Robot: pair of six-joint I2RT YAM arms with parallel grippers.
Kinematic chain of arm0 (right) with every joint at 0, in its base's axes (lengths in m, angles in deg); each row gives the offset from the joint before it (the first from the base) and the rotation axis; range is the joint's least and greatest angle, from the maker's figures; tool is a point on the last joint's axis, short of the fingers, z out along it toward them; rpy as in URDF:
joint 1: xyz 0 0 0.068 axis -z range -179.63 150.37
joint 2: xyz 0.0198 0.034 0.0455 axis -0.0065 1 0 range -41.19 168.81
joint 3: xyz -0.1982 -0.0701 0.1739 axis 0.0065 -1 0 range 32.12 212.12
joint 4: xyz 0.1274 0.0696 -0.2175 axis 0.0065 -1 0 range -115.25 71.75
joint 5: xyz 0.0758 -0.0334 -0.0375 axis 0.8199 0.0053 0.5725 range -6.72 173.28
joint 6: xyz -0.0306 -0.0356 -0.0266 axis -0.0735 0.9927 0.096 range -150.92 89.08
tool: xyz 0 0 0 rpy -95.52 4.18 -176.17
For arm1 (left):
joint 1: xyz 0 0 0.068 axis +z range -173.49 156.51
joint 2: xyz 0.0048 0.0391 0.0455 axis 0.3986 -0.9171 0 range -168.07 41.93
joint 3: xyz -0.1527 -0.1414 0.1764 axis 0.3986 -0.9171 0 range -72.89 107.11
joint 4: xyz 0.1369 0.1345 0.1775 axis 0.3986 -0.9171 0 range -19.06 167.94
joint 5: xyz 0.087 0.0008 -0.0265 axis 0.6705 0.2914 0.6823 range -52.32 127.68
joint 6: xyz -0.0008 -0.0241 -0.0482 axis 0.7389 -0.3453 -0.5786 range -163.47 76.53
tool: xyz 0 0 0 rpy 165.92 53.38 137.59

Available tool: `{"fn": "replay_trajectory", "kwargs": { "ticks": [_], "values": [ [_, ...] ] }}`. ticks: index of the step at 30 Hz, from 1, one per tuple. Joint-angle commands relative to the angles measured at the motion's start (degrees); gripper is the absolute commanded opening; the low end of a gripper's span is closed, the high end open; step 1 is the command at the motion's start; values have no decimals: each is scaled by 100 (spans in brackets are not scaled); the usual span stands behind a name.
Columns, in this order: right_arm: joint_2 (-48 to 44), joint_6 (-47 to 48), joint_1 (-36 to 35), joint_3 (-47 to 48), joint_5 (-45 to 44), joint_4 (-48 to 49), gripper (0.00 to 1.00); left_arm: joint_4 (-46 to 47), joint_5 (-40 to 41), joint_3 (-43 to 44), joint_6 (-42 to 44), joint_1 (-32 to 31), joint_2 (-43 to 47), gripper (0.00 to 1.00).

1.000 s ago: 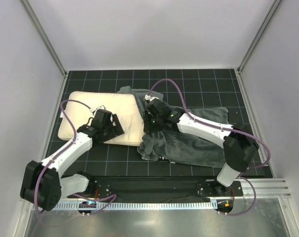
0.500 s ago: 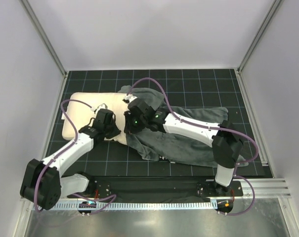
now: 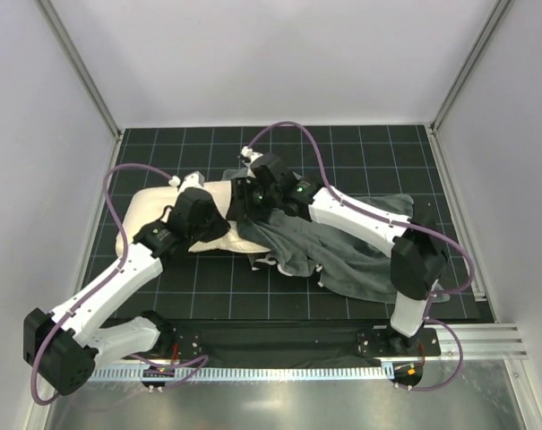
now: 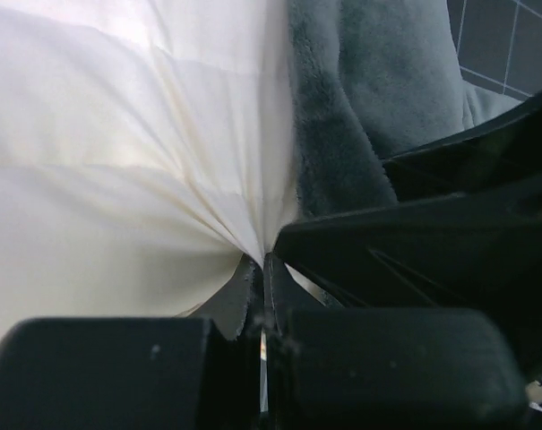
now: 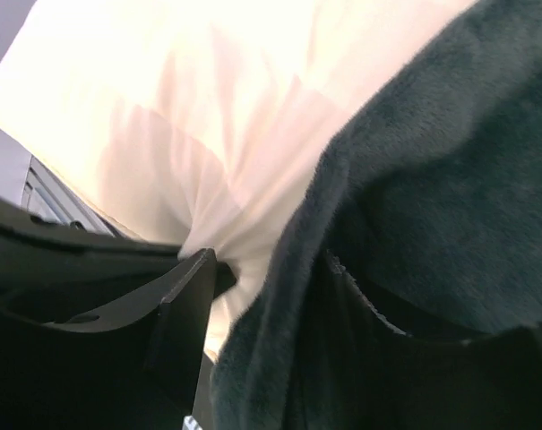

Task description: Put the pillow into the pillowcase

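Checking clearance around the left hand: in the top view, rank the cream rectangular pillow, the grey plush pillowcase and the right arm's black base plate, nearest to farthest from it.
1. cream rectangular pillow: pinched in the left hand.
2. grey plush pillowcase: just to its right.
3. right arm's black base plate: near-right edge.

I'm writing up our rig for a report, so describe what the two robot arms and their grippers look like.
The left arm and right arm have white links with bulky black joints. A purple cable loops along each. The left gripper and right gripper have flat matte black fingers.
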Motion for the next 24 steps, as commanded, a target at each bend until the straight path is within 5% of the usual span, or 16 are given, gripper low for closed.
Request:
{"fn": "replay_trajectory", "kwargs": {
  "ticks": [1, 5, 8, 17, 24],
  "values": [
    [-779, 140, -100, -420, 190, 129, 58, 230, 184, 460, 87, -26, -101, 0],
    [-1902, 324, -117, -1202, -56, 138, 76, 204, 193, 592, 149, -26, -338, 0],
    [-2405, 464, -284, -1450, -380, -90, 79, 204, 202, 654, 166, -26, -470, 0],
    [-2812, 184, -1602, -1933, -2657, -1259, 73, 133, 176, 829, 166, -26, -594, 0],
    [-2057, -123, -1734, -1821, -4071, -1847, 68, -183, 246, 1076, 272, -26, -515, 0]
  ]
}}
